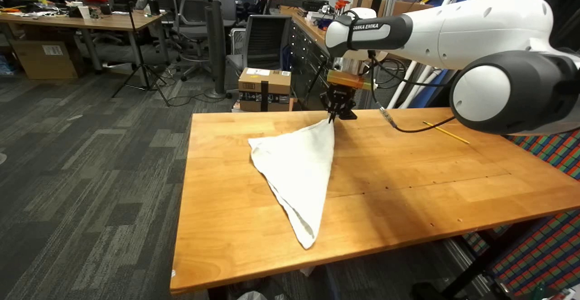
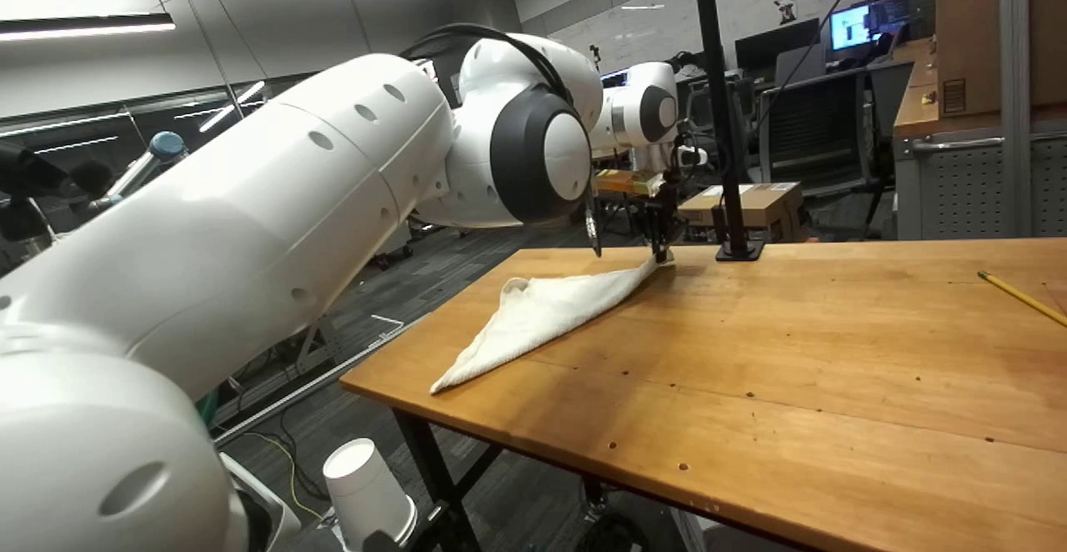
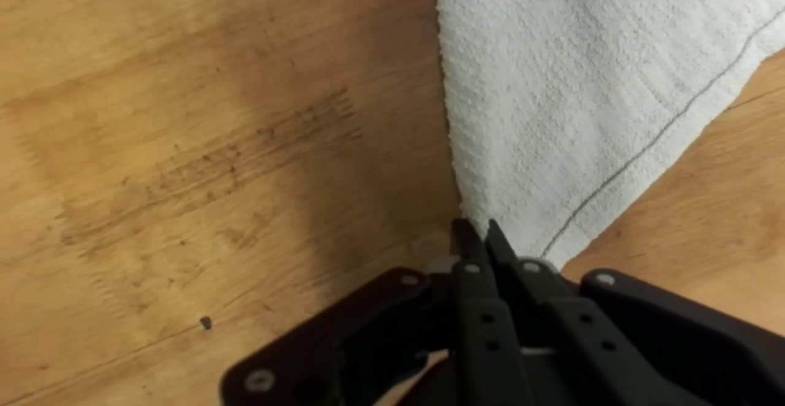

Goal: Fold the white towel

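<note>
The white towel (image 1: 297, 164) lies on the wooden table as a rough triangle, with doubled layers along one long edge. It also shows in an exterior view (image 2: 542, 310), with one point toward the table's near edge. My gripper (image 1: 331, 118) is at the towel's far corner, low over the table; it also shows in an exterior view (image 2: 660, 257). In the wrist view the fingertips (image 3: 478, 227) are close together with the towel's corner (image 3: 552, 105) pinched between them. The towel rises slightly toward the fingers. The very tip of the corner is hidden behind the fingers.
The wooden table (image 1: 408, 191) carries a yellow pencil (image 1: 446, 132), also in an exterior view (image 2: 1024, 298). A black post (image 2: 735, 243) stands at the table's edge near the gripper. A cable (image 1: 410, 130) hangs from the arm. A cardboard box (image 1: 265, 87) stands beyond the table.
</note>
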Robot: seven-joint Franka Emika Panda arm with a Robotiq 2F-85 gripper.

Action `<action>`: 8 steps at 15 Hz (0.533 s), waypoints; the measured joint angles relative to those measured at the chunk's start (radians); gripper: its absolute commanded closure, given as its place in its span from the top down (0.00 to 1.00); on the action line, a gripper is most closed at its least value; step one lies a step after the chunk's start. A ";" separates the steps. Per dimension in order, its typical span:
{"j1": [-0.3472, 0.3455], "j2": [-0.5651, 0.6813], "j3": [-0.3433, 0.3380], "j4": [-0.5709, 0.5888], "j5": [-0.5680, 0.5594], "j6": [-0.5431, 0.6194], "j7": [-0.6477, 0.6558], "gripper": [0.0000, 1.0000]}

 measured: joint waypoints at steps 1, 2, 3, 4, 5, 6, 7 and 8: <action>0.000 -0.009 0.000 0.001 0.000 0.004 0.000 0.01; 0.000 -0.020 0.000 0.001 0.000 0.009 0.001 0.01; 0.000 -0.031 0.000 0.000 0.000 0.017 0.001 0.00; 0.001 -0.043 0.000 -0.002 0.000 0.030 0.001 0.01; 0.002 -0.055 0.000 -0.003 0.000 0.048 0.001 0.01; 0.003 -0.066 0.000 -0.005 0.000 0.066 0.001 0.01; 0.005 -0.079 0.000 -0.010 -0.001 0.085 0.001 0.00; 0.008 -0.093 -0.002 -0.021 -0.003 0.105 0.004 0.00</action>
